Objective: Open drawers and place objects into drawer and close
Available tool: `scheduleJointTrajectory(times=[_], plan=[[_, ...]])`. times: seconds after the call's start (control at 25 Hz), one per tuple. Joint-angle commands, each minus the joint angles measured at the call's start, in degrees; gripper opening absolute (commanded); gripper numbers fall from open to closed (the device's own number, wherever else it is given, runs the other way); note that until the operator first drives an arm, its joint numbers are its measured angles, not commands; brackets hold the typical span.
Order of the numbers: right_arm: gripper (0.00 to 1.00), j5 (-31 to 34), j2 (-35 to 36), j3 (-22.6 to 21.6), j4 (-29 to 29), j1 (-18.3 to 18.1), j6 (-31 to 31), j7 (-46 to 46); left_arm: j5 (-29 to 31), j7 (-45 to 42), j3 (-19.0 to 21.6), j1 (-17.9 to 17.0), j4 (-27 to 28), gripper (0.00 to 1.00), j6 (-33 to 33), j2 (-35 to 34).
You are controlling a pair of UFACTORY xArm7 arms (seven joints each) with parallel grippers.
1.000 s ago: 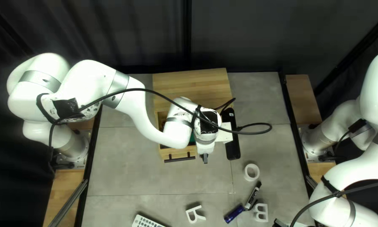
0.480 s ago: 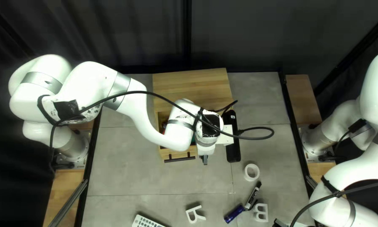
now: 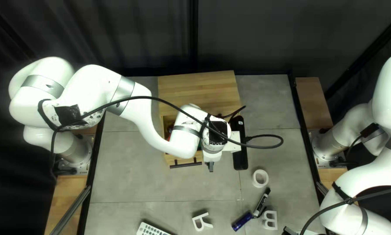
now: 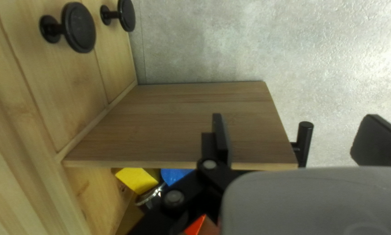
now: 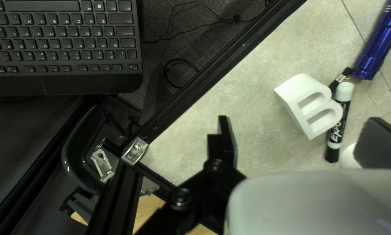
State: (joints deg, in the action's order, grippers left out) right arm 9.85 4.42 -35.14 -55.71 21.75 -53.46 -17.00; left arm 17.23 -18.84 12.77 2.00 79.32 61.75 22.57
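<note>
Drawer [image 3: 172,159] of the wood box [image 3: 197,89] is open. The left gripper [image 3: 210,167] is by the drawer's front, with its fingers wide apart, and the black handle [image 4: 305,139] shows between them. A yellow block [image 4: 136,179] and something blue [image 4: 174,175] are inside the drawer. The right gripper [image 3: 288,231] has its fingers apart too. Near it on the table are a white letter [image 3: 270,220], a marker [image 3: 261,203] and a blue flashlight [image 3: 242,221]. A white ring [image 3: 260,178] is past the marker.
</note>
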Motion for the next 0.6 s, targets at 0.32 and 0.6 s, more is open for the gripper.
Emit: scheduleJointTrajectory(times=[0.32, 0.6], plan=[[1.00, 0.0, 0.0, 0.0, 0.0, 0.0, 0.0, 0.0, 0.4, -0.2, 0.3, -0.8, 1.7, 1.00, 1.7, -0.4], [1.00, 0.0, 0.0, 0.0, 0.0, 0.0, 0.0, 0.0, 0.4, -0.8, 0.6, -1.4, 2.5, 1.00, 3.4, -2.0]])
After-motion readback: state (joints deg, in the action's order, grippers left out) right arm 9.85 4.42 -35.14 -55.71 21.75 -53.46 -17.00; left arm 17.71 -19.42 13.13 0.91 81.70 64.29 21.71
